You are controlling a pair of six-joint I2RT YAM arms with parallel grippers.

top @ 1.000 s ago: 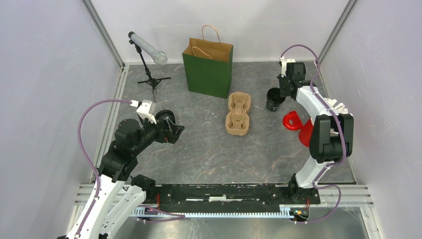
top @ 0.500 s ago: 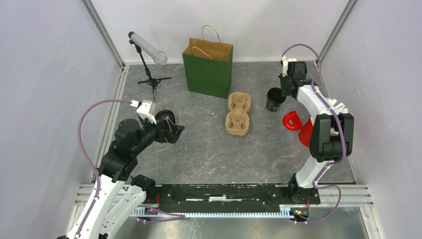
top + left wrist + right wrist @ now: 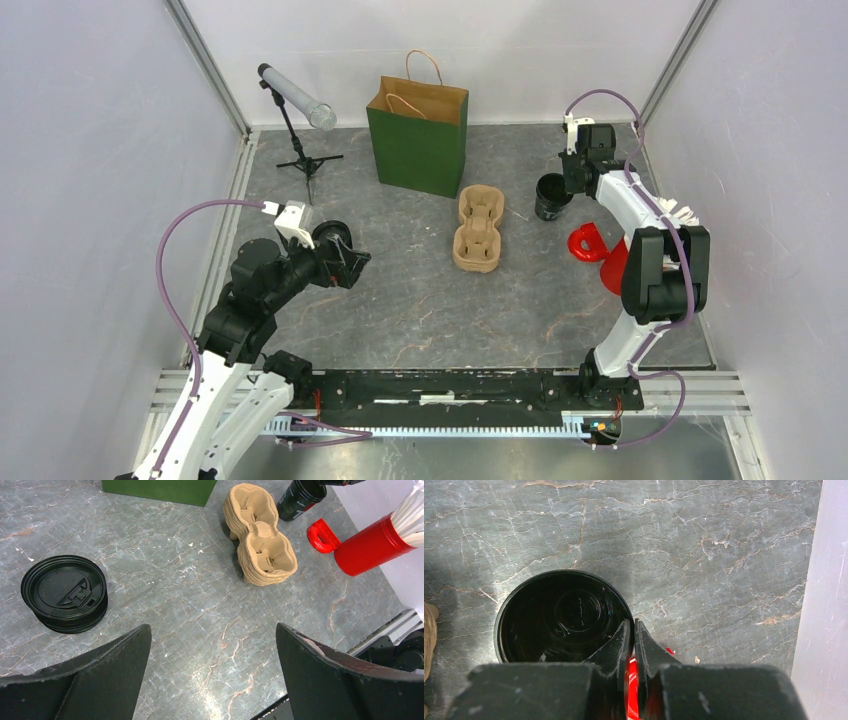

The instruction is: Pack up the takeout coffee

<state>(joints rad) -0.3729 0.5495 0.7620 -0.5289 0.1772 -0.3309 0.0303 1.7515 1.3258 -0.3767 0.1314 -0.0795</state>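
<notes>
While the left gripper (image 3: pixel 212 630) hangs spread wide, the right gripper (image 3: pixel 633 625) pinches the rim of the lidless cup (image 3: pixel 554 611), seemingly to lift it.

Your tray (image 3: pixel 478 232) sits before the bag (image 3: pixel 420 150); the cup (image 3: pixel 549 200) stands right of it, right gripper (image 3: pixel 632 625) pinching its rim; lids (image 3: pixel 64 593) far left.

A robot lab cell: white panel walls (image 3: pixel 90 200), aluminium frame posts (image 3: pixel 205 65), 2 arms (image 3: pixel 640 270) bolted to a rail (image 3: pixel 450 385)
</notes>
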